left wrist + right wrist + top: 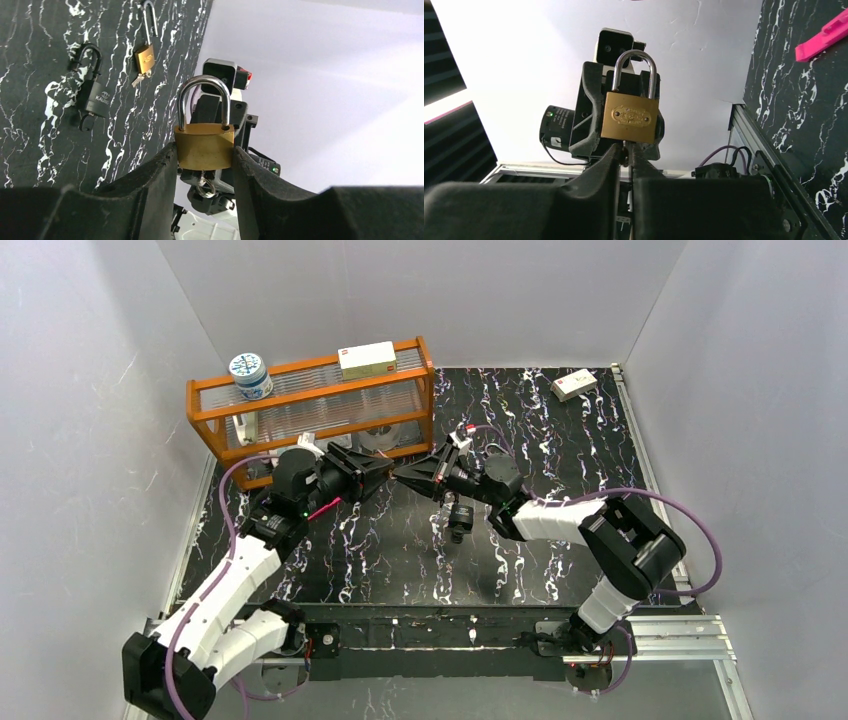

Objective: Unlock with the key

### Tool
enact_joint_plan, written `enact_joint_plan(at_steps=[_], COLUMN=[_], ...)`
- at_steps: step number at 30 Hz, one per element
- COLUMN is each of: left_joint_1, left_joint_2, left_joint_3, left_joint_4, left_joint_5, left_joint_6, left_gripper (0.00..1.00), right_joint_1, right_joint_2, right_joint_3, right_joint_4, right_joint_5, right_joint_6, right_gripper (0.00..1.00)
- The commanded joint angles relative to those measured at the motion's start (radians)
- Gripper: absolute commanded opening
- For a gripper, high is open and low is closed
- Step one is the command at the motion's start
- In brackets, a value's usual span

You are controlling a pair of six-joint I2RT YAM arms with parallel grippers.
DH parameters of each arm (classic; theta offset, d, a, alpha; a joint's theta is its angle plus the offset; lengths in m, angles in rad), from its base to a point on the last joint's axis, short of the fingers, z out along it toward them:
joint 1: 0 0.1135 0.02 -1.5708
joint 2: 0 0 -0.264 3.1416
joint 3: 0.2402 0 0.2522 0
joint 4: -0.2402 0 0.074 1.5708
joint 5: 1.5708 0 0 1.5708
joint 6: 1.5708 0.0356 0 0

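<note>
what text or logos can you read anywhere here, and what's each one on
"KAU...": white print on the black padlock; the last letters are unclear.
Held brass padlock: embossed oval stamp, too blurred to read.
Small brass padlock: stamp unreadable.
Shelf box and table box: red labels, too small.
Tin: blue pattern on the lid, no legible words.

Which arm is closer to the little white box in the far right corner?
Right. The right arm lies in front of the white box, on its side; the left arm is across the table, beside the orange rack.
</note>
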Motion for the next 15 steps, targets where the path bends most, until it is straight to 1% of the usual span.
enact_joint_plan(at_steps=[1,4,6,9,11,13,15], left_joint_1=[-0.005,-0.005,-0.005,-0.005,-0.005,-0.005,-0.005], left_joint_2=[-0.059,-0.064,-0.047,-0.013,0.002,0.017,0.033], left_joint_3=[0.021,0.032,0.053,0.099,0.115,0.128,0.146], left_joint_4=[0.123,0.083,0.067,0.045,0.062,0.097,0.129], left_joint_5=[-0.009,-0.051,-0.06,-0.067,-0.068,-0.056,-0.036], left_joint_6=[0.074,0.137,0.186,0.274,0.327,0.392,0.496], left_gripper=[0.0,0.0,0.0,0.0,0.0,0.0,0.0], right_joint_1=[-0.015,-0.077,-0.136,-0.208,-0.236,-0.24,-0.24], right_joint_2=[-0.085,-0.148,-0.199,-0.28,-0.342,-0.397,-0.429], right_joint_3=[0.02,0.069,0.052,0.01,-0.004,0.023,0.077], right_joint_4=[-0.003,-0.215,-0.277,-0.331,-0.381,-0.515,-0.658], right_joint_5=[-0.057,-0.164,-0.214,-0.298,-0.319,-0.286,-0.253], right_joint_6=[-0.167,-0.413,-0.524,-0.648,-0.722,-0.814,-0.892], right_gripper=[0.33,0.52,0.59,0.63,0.64,0.65,0.66])
